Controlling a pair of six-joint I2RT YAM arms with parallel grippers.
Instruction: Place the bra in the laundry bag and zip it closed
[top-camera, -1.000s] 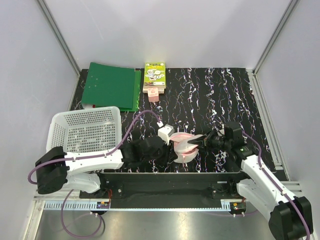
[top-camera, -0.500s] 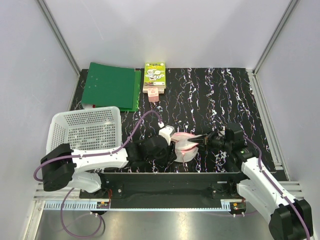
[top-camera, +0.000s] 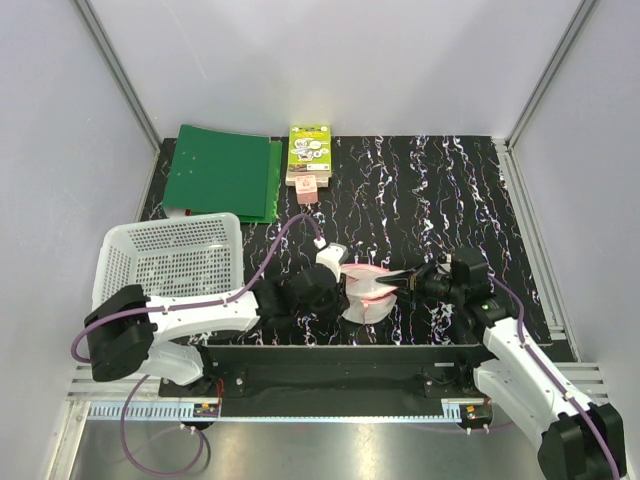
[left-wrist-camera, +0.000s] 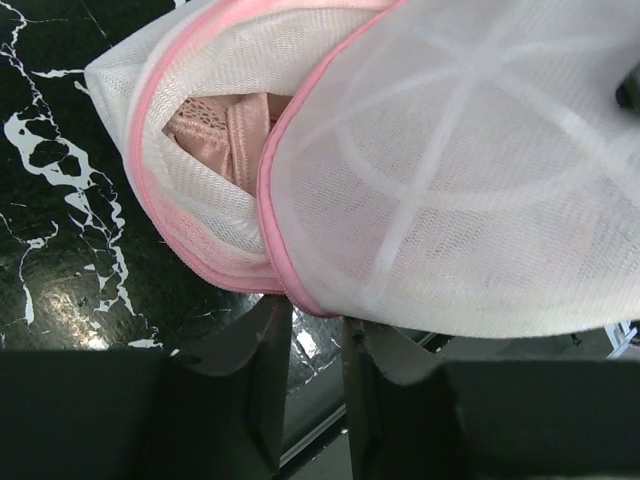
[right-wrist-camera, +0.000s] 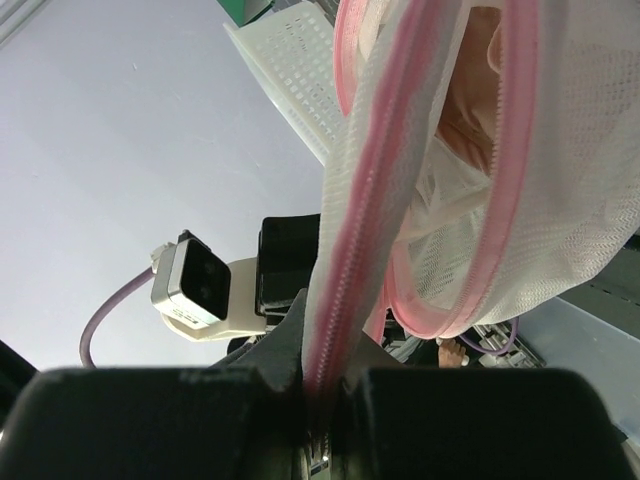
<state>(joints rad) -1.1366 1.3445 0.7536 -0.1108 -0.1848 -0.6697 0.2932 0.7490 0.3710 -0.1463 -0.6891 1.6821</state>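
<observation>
Even, diffuse light from above; soft shadows. Overhead view sharp. Left wrist view: pale glare patch on the glossy worktop; near foreground blurred in both wrist views.

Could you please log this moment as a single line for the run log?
bra: inside laundry bag | zip: part open | right gripper: shut on zip | left gripper: at bag rim, grip unclear

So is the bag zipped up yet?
Not yet. The laundry bag gapes open along its pink edge, and the bra shows inside through the gap.
</observation>
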